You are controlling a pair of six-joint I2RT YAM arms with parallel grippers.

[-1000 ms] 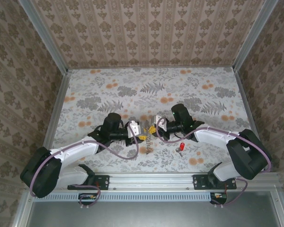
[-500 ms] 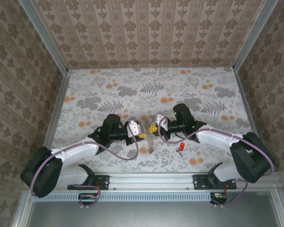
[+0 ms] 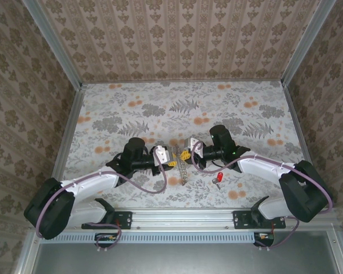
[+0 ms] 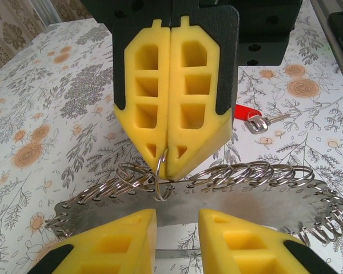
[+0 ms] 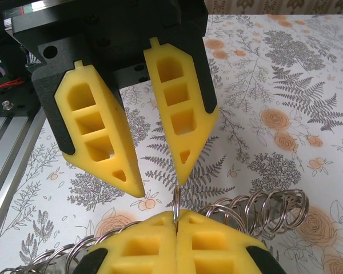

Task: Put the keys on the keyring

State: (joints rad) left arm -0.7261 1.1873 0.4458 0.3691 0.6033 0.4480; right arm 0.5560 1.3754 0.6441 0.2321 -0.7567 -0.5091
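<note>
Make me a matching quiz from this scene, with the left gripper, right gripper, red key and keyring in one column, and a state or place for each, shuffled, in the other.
Column one:
1. left gripper
2. right gripper
3. red key
4. keyring

Column two:
A. lying on the table, apart from both grippers
B. fingers pressed together on one of the keyring's rings
C. fingers standing apart
D. silvery linked rings strung out beneath the fingertips

Pairs: 1-C, 2-B, 3-A, 4-D
</note>
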